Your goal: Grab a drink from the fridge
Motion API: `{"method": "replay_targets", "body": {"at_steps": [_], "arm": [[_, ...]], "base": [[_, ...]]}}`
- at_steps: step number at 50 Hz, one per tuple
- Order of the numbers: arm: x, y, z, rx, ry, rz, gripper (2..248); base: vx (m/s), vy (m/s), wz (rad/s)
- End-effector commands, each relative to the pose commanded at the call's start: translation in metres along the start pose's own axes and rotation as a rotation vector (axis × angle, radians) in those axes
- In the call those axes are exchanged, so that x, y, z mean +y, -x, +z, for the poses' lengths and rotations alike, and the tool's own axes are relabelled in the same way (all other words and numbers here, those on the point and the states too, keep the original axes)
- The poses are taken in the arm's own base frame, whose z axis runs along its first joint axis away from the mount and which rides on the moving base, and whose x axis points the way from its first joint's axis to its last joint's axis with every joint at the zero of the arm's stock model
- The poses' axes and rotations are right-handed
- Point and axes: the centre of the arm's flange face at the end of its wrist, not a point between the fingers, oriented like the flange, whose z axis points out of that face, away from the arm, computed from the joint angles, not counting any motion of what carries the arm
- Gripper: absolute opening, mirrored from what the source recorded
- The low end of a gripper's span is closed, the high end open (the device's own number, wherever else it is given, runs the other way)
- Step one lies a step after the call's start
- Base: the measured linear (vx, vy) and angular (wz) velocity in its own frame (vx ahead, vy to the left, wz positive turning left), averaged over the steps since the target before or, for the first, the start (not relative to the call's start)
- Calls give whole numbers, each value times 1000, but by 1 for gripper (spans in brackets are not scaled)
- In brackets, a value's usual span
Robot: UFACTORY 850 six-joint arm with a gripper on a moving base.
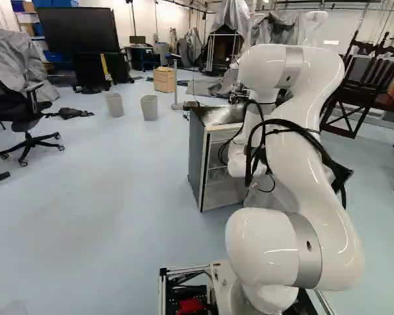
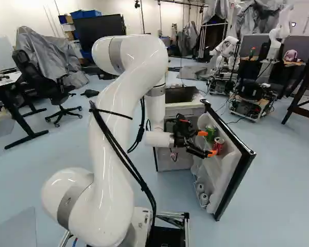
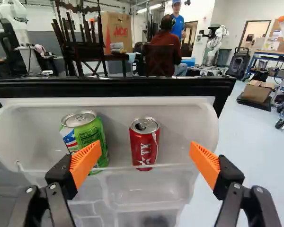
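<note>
Red can (image 3: 144, 144) stands upright just ahead; the gripper (image 2: 207, 143) gapes wide.

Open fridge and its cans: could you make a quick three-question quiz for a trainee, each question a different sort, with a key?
1. Looking along the gripper in the wrist view, what shows about midway between its fingers?
a) the green can
b) the red can
c) neither can

2. True or false: The gripper is shut on the green can.

3. Fill in one word: The door of the fridge stands ____.

Key: 1 b; 2 false; 3 open.
</note>
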Motion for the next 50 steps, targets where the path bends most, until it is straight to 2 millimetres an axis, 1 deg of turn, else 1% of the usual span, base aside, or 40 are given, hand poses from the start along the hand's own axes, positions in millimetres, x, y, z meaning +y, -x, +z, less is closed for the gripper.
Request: {"method": "replay_targets", "body": {"at_steps": [21, 37, 50], "arm": [[0, 0, 0, -13, 1, 1, 247], [1, -17, -4, -5, -4, 28, 247], [2, -29, -7, -54, -8, 55, 247]], "base": [[0, 0, 0], [0, 0, 0], [0, 0, 0]]}}
